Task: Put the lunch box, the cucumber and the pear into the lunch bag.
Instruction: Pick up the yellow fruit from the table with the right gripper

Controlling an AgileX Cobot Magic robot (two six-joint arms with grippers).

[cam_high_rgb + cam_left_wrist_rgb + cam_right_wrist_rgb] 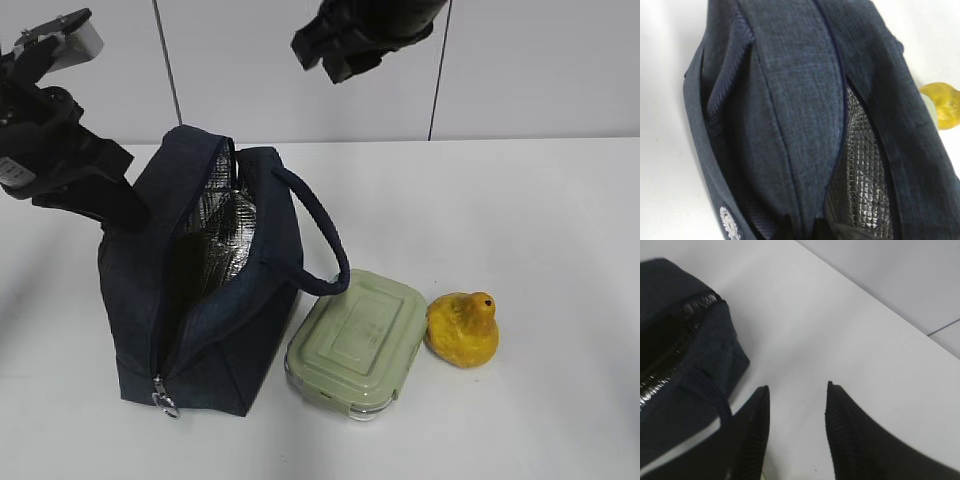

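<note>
The dark navy lunch bag point(210, 300) stands at the left of the table, unzipped, with its silver foil lining point(222, 230) showing. My left gripper point(127, 212) is shut on the bag's left top edge; in the left wrist view the fabric point(790, 100) runs between the fingers point(801, 225). The pale green lunch box point(355, 338) lies on the table against the bag's right side. The yellow pear point(462, 328) sits just right of the box and also shows in the left wrist view point(942, 105). My right gripper point(322, 60) moves high up to the right of the bag, open and empty point(797, 386). The cucumber is not in view.
The bag's padded loop handle point(320, 235) arches over toward the lunch box. The zipper's ring pull point(165, 400) hangs at the bag's near end. White table point(540, 220) stretches to the right of the bag and the wall stands behind it.
</note>
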